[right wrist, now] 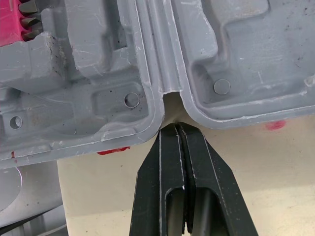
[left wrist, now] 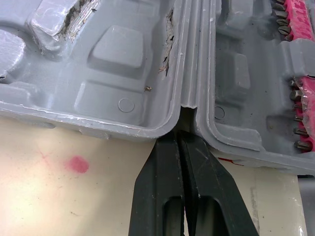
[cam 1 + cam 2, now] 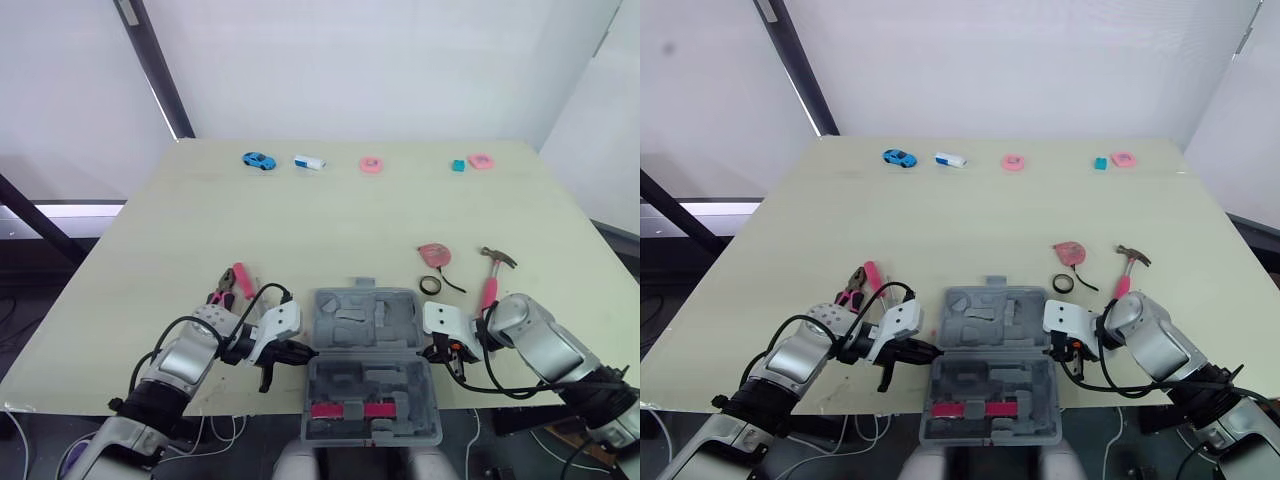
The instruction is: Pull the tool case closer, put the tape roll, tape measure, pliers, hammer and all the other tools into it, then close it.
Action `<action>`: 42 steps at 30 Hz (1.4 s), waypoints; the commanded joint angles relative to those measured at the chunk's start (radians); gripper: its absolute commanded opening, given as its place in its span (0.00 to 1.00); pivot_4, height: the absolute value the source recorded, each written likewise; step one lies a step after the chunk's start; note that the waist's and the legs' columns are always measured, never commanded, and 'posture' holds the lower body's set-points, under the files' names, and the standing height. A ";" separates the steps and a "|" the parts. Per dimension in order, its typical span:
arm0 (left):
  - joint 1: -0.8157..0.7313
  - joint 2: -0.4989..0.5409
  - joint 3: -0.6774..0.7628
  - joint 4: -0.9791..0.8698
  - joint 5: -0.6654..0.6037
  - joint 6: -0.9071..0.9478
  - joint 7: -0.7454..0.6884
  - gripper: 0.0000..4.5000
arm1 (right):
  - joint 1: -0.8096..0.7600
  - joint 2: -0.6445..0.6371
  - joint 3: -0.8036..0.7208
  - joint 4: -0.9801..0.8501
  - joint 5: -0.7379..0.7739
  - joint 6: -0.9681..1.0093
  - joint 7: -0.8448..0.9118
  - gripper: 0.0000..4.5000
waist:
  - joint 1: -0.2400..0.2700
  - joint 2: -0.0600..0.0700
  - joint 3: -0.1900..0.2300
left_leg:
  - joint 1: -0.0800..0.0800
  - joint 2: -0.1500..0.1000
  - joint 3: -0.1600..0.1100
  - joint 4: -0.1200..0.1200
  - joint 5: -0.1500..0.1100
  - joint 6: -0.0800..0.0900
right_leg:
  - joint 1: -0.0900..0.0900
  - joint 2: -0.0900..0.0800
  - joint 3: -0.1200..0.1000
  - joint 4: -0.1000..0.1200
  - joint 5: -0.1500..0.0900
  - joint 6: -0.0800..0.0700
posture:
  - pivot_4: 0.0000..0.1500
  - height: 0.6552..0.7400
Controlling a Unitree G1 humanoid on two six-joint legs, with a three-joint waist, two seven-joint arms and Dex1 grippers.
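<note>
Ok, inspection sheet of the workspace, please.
Surface: pale table, pink marks near the case.
Job's things: tool case open at the near edge; pliers to its left; tape measure, tape roll, hammer to its right, all outside.
Clutter: toy car, white block, two pink pieces, teal piece along the far edge.
Grippers: left gripper and right gripper shut, tips at the case's hinge notches.
Cables: black cables looping off both arms.
Surroundings: white walls, dark pole.

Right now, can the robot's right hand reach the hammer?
Probably yes. The hammer lies close by, with nothing in between. The right hand, shut at the tool case hinge, must open first.
</note>
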 commanded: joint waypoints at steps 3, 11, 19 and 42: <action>0.024 0.004 0.019 -0.001 -0.017 -0.005 0.019 0.03 | 0.020 -0.009 -0.023 -0.005 0.012 -0.014 -0.031 0.00 | 0.000 0.000 0.000 | 0.000 0.000 0.000 0.000 0.000 0.000 | 0.000 0.000 0.000 0.000 0.000 0.000 | 1.00 1.00; 0.180 0.026 0.271 -0.134 -0.235 0.013 0.066 0.03 | 0.209 -0.061 -0.329 -0.089 0.185 -0.109 -0.099 0.00 | 0.000 0.000 0.000 | -0.001 0.000 0.000 0.000 0.000 0.000 | 0.000 -0.001 -0.001 0.000 0.000 0.001 | 1.00 1.00; 0.435 -0.017 0.533 -0.289 -0.417 0.043 0.191 0.20 | 0.478 0.014 -0.680 -0.107 0.428 -0.367 -0.111 0.12 | -0.006 0.000 0.000 | 0.001 0.001 -0.002 -0.001 0.000 0.000 | 0.003 -0.001 -0.002 -0.003 -0.001 0.003 | 1.00 1.00; 0.713 -0.052 0.703 -0.505 -0.511 0.049 0.325 0.99 | 0.664 -0.019 -0.830 -0.139 0.497 -0.350 -0.249 0.97 | -0.003 -0.001 -0.001 | 0.002 0.000 -0.008 0.000 0.000 0.000 | 0.003 -0.005 -0.004 -0.005 -0.004 0.002 | 1.00 1.00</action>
